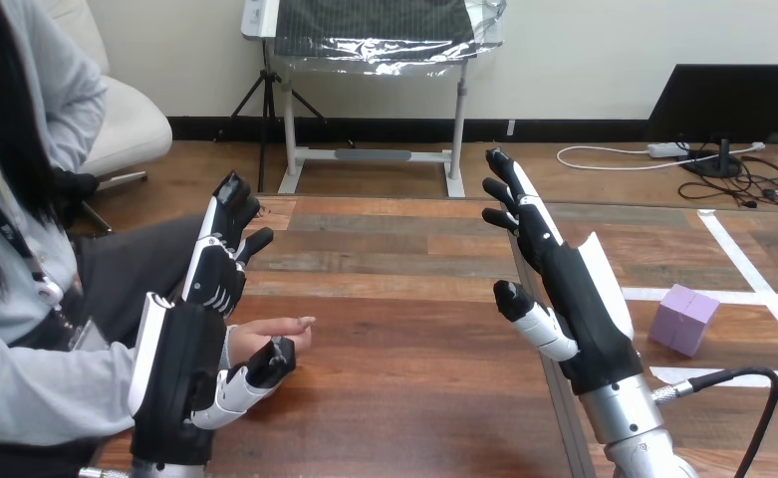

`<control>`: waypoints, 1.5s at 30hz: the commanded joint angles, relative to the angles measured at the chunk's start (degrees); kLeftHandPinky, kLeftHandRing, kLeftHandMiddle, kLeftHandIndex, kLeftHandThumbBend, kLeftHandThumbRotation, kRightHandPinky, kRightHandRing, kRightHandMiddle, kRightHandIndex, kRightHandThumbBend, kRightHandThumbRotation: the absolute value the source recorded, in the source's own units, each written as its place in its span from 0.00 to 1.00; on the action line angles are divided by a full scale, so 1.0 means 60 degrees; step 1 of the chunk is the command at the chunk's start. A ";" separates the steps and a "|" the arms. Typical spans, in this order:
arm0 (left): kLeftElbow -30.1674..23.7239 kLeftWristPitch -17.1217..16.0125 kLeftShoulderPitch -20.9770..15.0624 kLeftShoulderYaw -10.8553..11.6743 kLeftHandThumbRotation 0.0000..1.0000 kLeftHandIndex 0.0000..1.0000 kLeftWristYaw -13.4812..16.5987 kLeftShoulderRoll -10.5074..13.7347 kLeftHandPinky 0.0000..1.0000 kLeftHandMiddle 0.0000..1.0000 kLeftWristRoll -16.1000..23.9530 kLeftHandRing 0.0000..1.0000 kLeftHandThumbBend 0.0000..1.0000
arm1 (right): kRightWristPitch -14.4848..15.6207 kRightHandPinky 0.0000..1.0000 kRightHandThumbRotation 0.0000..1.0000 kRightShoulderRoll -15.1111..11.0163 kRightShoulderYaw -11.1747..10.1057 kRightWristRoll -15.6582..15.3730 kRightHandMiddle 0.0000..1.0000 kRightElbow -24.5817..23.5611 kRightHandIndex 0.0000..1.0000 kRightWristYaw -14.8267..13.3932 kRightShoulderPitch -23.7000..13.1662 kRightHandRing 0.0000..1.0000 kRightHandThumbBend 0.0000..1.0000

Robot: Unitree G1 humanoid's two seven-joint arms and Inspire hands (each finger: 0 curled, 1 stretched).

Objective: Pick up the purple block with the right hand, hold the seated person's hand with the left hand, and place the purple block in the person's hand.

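the purple block, a small matte cube, sits on the wooden plank table at its right, among white tape lines. the right hand stands upright near it, apart, fingers straight and spread, holding nothing. the left hand, its fingers straight too, stands against the person's hand, which is held out side-on over the wood; the thumb is just beside it.

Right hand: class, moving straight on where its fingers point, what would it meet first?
Probably nothing: the right hand points over bare table toward its far edge; the purple block lies off to its right.
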 commanded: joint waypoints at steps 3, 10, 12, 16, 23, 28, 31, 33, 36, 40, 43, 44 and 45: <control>-0.0558 0.0030 -0.0315 0.0139 0.77 0.99 -0.0117 0.0044 0.89 1.00 -0.0220 0.97 1.00 | -0.0094 0.88 1.00 -0.0029 -0.0182 0.0095 0.99 -0.0002 0.98 -0.0066 -0.0565 0.95 1.00; -0.0537 0.0016 -0.0339 0.0174 0.77 0.99 -0.0197 0.0028 0.89 1.00 -0.0278 0.97 1.00 | -0.0055 0.88 0.99 -0.0024 -0.0186 0.0128 0.99 0.0008 0.98 -0.0044 -0.0579 0.95 1.00; -0.0524 0.0014 -0.0357 0.0186 0.77 0.99 -0.0204 0.0010 0.89 1.00 -0.0302 0.97 1.00 | -0.0063 0.88 0.99 -0.0027 -0.0187 0.0127 0.99 0.0009 0.98 -0.0047 -0.0587 0.95 1.00; -0.0530 0.0030 -0.0370 0.0165 0.77 0.98 -0.0252 0.0016 0.89 1.00 -0.0367 0.97 1.00 | -0.0080 0.88 0.99 -0.0032 -0.0195 0.0102 0.99 0.0018 0.98 -0.0082 -0.0604 0.95 1.00; -0.0544 0.0082 -0.0375 0.0181 0.77 0.98 -0.0331 -0.0007 0.89 1.00 -0.0469 0.97 1.00 | -0.0070 0.88 0.99 -0.0046 -0.0203 0.0032 0.99 -0.0003 0.98 -0.0167 -0.0616 0.95 1.00; -0.0595 0.0132 -0.0360 0.0230 0.77 0.98 -0.0358 -0.0029 0.89 1.00 -0.0461 0.97 1.00 | -0.0065 0.88 1.00 -0.0048 -0.0207 0.0027 0.99 -0.0018 0.98 -0.0182 -0.0616 0.95 1.00; -0.0669 0.0187 -0.0331 0.0280 0.77 0.98 -0.0326 -0.0040 0.89 1.00 -0.0384 0.97 1.00 | -0.0058 0.88 1.00 -0.0067 -0.0205 -0.0032 0.98 -0.0054 0.98 -0.0243 -0.0610 0.95 1.00; -0.0669 0.0189 -0.0342 0.0287 0.77 0.98 -0.0353 -0.0037 0.89 1.00 -0.0398 0.97 1.00 | -0.0051 0.88 1.00 -0.0087 -0.0201 -0.0096 0.98 -0.0079 0.98 -0.0309 -0.0605 0.95 1.00; -0.0710 0.0209 -0.0336 0.0315 0.77 0.98 -0.0364 -0.0042 0.89 1.00 -0.0376 0.97 1.00 | -0.0026 0.88 1.00 -0.0090 -0.0204 -0.0117 0.98 -0.0114 0.98 -0.0340 -0.0598 0.95 1.00; -0.0746 0.0215 -0.0329 0.0352 0.77 0.98 -0.0360 -0.0052 0.89 1.00 -0.0341 0.97 1.00 | -0.0026 0.87 1.00 -0.0076 -0.0214 -0.0062 0.98 -0.0133 0.98 -0.0299 -0.0594 0.95 1.00; -0.0727 0.0172 -0.0345 0.0385 0.77 0.98 -0.0349 -0.0061 0.88 0.99 -0.0305 0.96 1.00 | -0.0031 0.87 1.00 -0.0070 -0.0221 -0.0019 0.99 -0.0145 0.98 -0.0265 -0.0592 0.95 1.00; -0.0713 0.0157 -0.0351 0.0396 0.77 0.98 -0.0344 -0.0065 0.88 0.99 -0.0295 0.96 1.00 | -0.0030 0.87 1.00 -0.0072 -0.0223 -0.0024 0.99 -0.0157 0.98 -0.0273 -0.0592 0.95 1.00; -0.0707 0.0150 -0.0354 0.0403 0.77 0.98 -0.0342 -0.0069 0.88 0.99 -0.0289 0.96 1.00 | -0.0029 0.87 1.00 -0.0075 -0.0224 -0.0030 0.99 -0.0165 0.98 -0.0280 -0.0592 0.95 1.00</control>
